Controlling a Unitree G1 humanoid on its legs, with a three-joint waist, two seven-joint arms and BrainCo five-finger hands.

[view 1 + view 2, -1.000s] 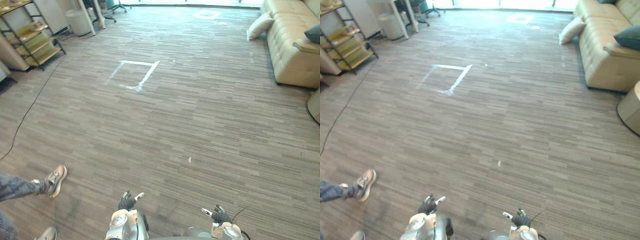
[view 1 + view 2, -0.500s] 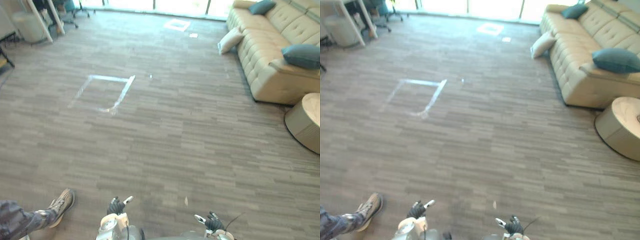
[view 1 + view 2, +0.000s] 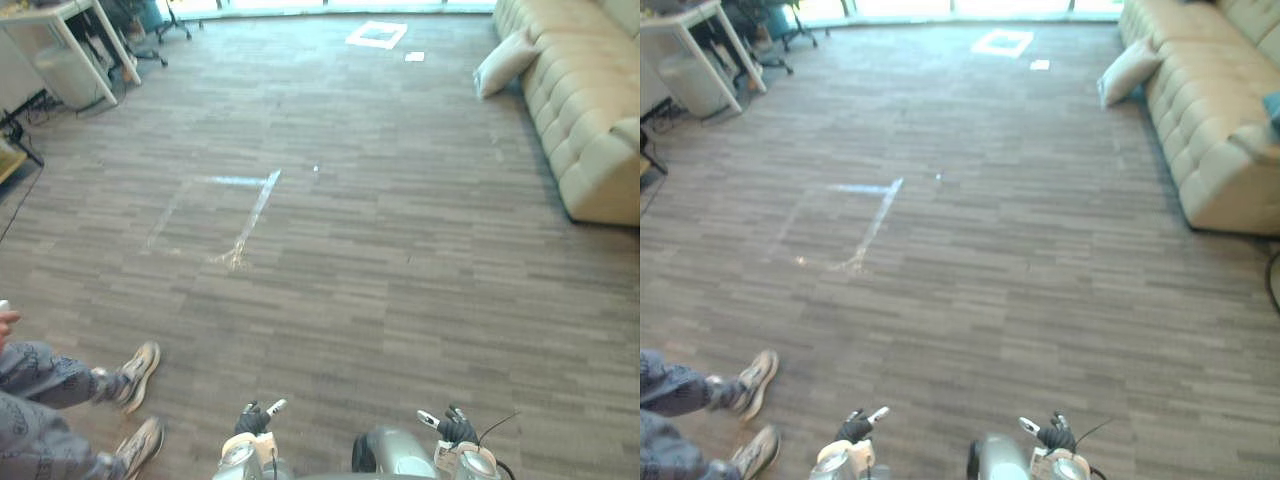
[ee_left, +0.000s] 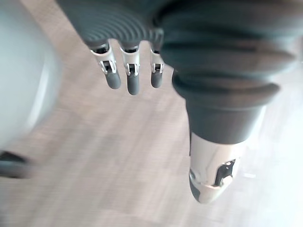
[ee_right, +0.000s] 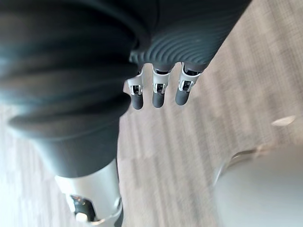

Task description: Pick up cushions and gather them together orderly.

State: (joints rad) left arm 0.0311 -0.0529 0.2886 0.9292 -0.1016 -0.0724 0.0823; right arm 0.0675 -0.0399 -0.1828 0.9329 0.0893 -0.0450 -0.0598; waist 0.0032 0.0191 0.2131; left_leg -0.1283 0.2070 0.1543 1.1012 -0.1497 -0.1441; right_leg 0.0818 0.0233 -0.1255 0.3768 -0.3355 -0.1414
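Observation:
A cream cushion (image 3: 505, 62) leans on the floor against the front of the beige sofa (image 3: 585, 110), far ahead on the right. A corner of a teal cushion (image 3: 1272, 105) shows on the sofa's seat at the right edge. My left hand (image 3: 252, 419) and right hand (image 3: 452, 427) hang low at the bottom of the eye views, far from any cushion. Both are empty, with fingers (image 4: 132, 78) straight over bare floor in the left wrist view and fingers (image 5: 161, 90) straight likewise in the right wrist view.
A person's legs and shoes (image 3: 130, 372) stand close at my lower left. White tape lines (image 3: 250, 215) mark the carpet ahead. A white desk (image 3: 60, 30) with a bin and office chairs stands at the far left. A tape square (image 3: 377, 34) lies far ahead.
The camera has swung, so the sofa now sits at the right edge and the round side table is out of view. The person's legs come further in at the lower left. Both hands stay low and empty.

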